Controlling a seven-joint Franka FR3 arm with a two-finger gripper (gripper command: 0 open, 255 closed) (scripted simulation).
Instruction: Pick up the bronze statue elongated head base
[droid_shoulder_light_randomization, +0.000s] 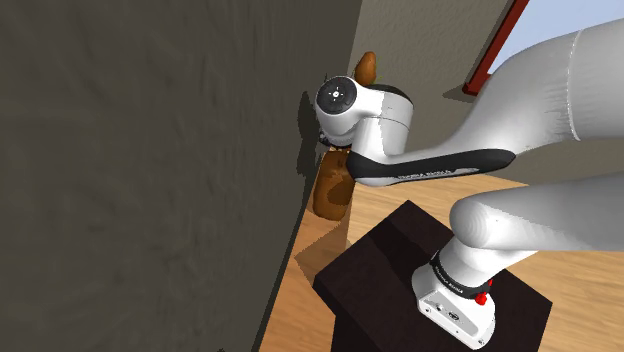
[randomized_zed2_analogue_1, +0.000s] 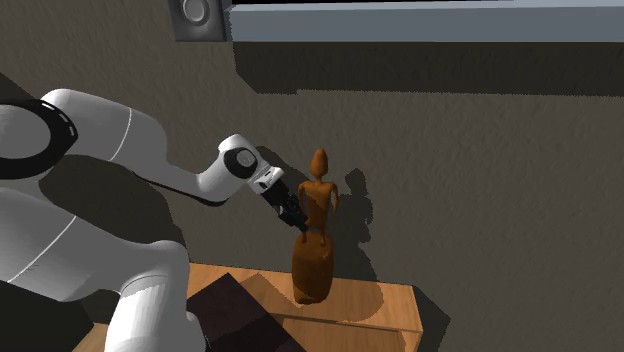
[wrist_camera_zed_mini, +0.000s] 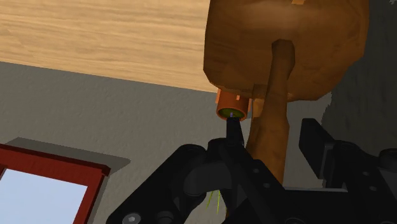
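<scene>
Closest in, the dark box stand (droid_shoulder_light_randomization: 400, 260) sits on the wooden surface (randomized_zed2_analogue_1: 380, 310), and there's open wood to the shoulder view's right of it. On the other side it's tight: only a narrow strip of wood runs between the stand and the dark rough wall (droid_shoulder_light_randomization: 150, 150). The white arm (droid_shoulder_light_randomization: 520, 90) swings across that strip to the wall. In the second exterior view the wood ends in a clean edge just past the statue's shadow. Now the black gripper (wrist_camera_zed_mini: 273, 130): its fingers (wrist_camera_zed_mini: 233, 130) are spread, with a slim brown part of the bronze-brown statue (randomized_zed2_analogue_1: 312, 250) running between them. A sliver of gap shows beside the far finger, so nothing is pinched. A small orange stub (wrist_camera_zed_mini: 232, 105) pokes out just beyond the near fingertip. The statue stands upright on the wood, right up against the wall, its long head topmost, and the gripper (randomized_zed2_analogue_1: 292, 210) is level with its torso. Farthest off is a red-framed window (droid_shoulder_light_randomization: 500, 50). The count: one statue, one arm, one stand, one window, two fingers.
</scene>
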